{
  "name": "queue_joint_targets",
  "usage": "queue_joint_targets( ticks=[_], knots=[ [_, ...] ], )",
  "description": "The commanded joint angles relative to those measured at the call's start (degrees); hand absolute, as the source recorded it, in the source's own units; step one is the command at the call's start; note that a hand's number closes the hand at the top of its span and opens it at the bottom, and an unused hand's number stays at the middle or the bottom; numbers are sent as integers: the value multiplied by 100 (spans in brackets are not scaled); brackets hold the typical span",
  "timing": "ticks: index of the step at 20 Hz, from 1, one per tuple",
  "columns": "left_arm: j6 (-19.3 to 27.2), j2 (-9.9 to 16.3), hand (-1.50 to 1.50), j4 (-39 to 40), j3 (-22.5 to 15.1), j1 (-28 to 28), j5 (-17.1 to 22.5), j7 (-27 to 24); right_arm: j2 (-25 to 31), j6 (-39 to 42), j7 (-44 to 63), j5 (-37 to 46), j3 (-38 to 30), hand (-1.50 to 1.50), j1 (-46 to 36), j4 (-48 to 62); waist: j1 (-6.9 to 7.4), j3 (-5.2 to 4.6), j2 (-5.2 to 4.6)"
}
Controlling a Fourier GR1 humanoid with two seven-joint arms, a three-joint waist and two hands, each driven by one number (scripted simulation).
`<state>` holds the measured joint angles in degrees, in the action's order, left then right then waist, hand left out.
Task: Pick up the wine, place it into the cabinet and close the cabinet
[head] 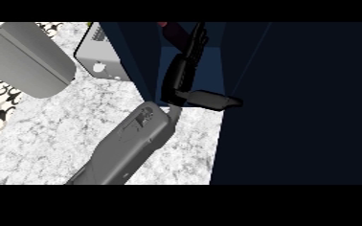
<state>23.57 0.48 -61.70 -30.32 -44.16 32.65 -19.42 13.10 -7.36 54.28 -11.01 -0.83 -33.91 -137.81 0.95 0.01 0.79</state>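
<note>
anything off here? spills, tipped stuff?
Nothing stands out. The left hand reaches into the open cabinet. A red sliver beside it, likely the wine, shows too little to judge tilt. No spill on the counter.

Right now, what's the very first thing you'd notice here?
The big dark blue cabinet fills the right side, and the black left hand reaches up into it from below. A bit of dark red at the top beside the hand may be the wine. A pale grey box sits left of the cabinet on the speckled counter.
</note>
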Motion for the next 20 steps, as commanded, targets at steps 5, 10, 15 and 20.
queue_joint_targets(
  ticks=[5, 10, 15, 20],
  knots=[
    [1580, -42, -150, -2202, -1186, 1413, -140, 163, 30, 8, 80, -203, -64, -150, 86, -245, -76, 1, -36],
    [1970, -42, -150, -3133, -1602, 2181, -621, 365, 240, -106, 514, -228, -279, -150, -140, -513, -80, 0, -28],
    [1813, 391, 150, -4153, -1675, 3080, -663, 428, -129, -166, -126, 453, 460, -150, -77, -9, -49, -3, -63],
    [1099, 1257, 150, -4938, -2035, 4065, -630, 179, 47, -214, 249, 386, 313, -150, -368, 31, -45, -7, -60]
  ],
)
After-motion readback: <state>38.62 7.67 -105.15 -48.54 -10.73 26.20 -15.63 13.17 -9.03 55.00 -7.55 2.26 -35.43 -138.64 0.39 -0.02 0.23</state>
